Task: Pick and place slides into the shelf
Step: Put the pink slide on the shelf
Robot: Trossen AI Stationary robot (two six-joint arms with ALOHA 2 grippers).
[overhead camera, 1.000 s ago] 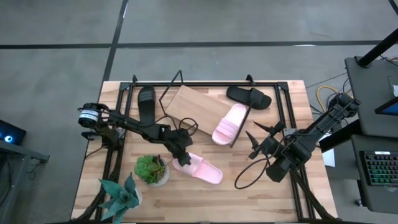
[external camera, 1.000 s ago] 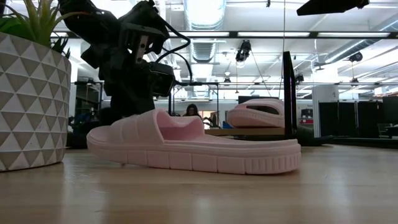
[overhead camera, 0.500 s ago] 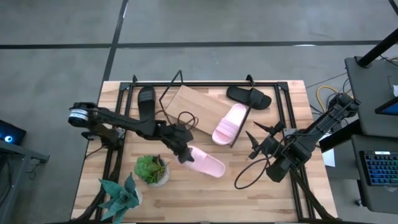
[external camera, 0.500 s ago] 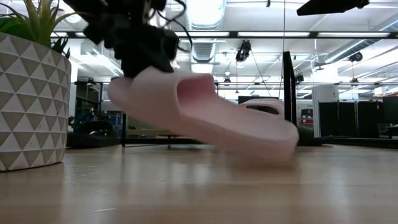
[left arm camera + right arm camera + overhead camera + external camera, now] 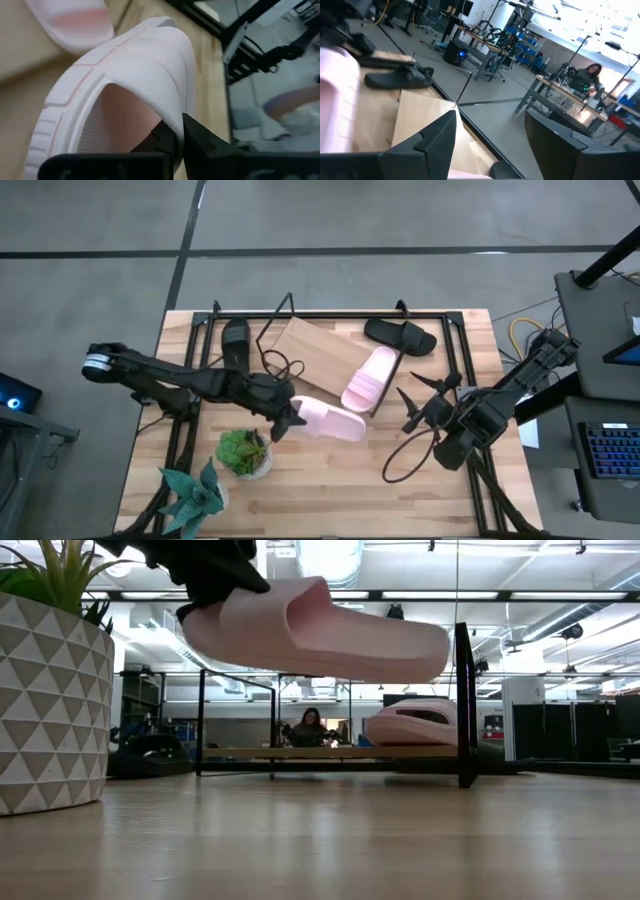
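My left gripper (image 5: pixel 284 420) is shut on a pale pink slide (image 5: pixel 327 421), which hangs in the air (image 5: pixel 320 635) above the tabletop, in front of the shelf (image 5: pixel 305 348). The second pink slide (image 5: pixel 369 378) lies on the shelf board's right end (image 5: pixel 415 724), toe hanging over the edge. One black slide (image 5: pixel 235 345) lies by the shelf's left side, the other (image 5: pixel 400 335) beyond its far right corner. My right gripper (image 5: pixel 421 406) waits open over the table's right part. My left gripper holds the pink slide by its wide strap (image 5: pixel 165 100), pinched at the strap's edge with one finger (image 5: pixel 162 142) under the strap and the other (image 5: pixel 202 142) outside it. It comes slanting down from the table's left. The slide is lifted clear, roughly level, heel (image 5: pixel 425 645) pointing right.
A potted green plant (image 5: pixel 245 452) in a patterned pot (image 5: pixel 50 700) stands just near of the held slide; a second plant (image 5: pixel 195 492) is at the near left corner. Black wire frame posts (image 5: pixel 464 705) rise around the shelf. A black cable (image 5: pixel 405 462) loops below my right arm.
My left gripper has risen and moved toward the shelf with the pink slide. The slide lay flat on the table, then tipped up by its strap end with the heel still down, and now hangs clear and about level.
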